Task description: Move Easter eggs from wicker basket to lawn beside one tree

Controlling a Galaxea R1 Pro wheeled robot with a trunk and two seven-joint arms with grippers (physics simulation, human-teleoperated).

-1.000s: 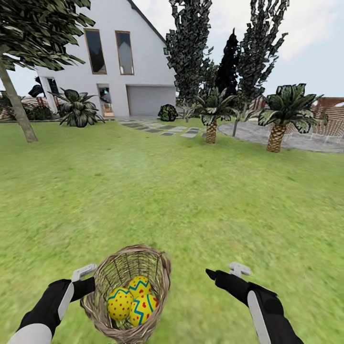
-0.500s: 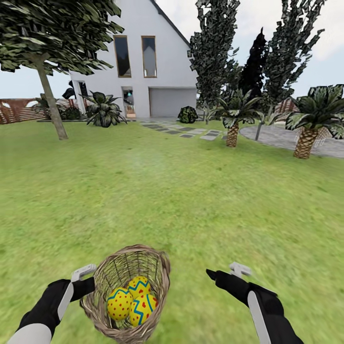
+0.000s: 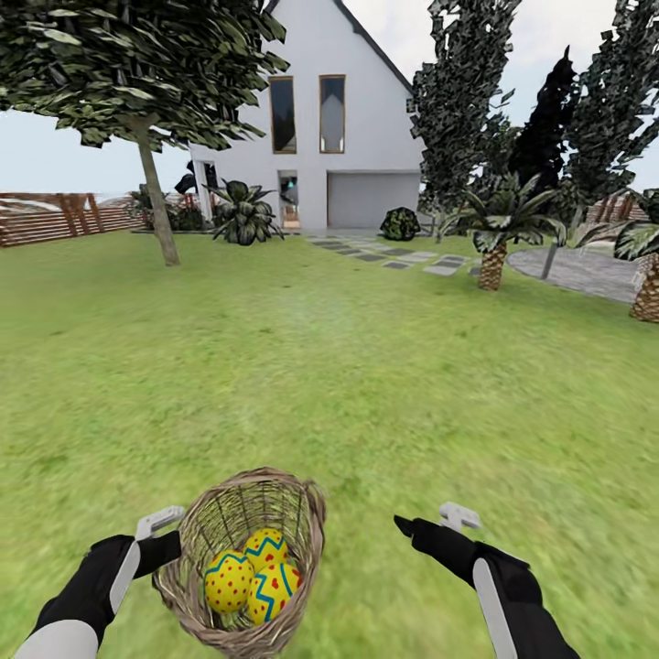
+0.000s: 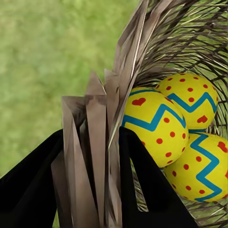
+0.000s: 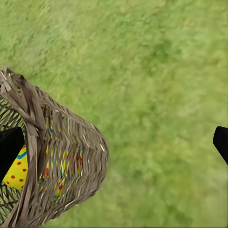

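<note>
Above the lawn (image 3: 366,366), wicker basket (image 3: 243,558) hangs tilted, rim clamped betw. left gripper (image 4: 102,156) fingers; three Easter eggs (image 3: 253,573) sit inside, just beside the inner finger. Risk: thin-rim grip may slip or basket may tip further w/ base motion, spilling eggs far from tree (image 3: 156,197), which stands well ahead-left. Right gripper (image 3: 430,523) holds nothing; open or not, cannot tell.

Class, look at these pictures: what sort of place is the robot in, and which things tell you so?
A house's front garden, rendered in a simulator. Signs: a wide lawn, a white house with a garage door, and a leafy tree beside a wooden fence.
</note>
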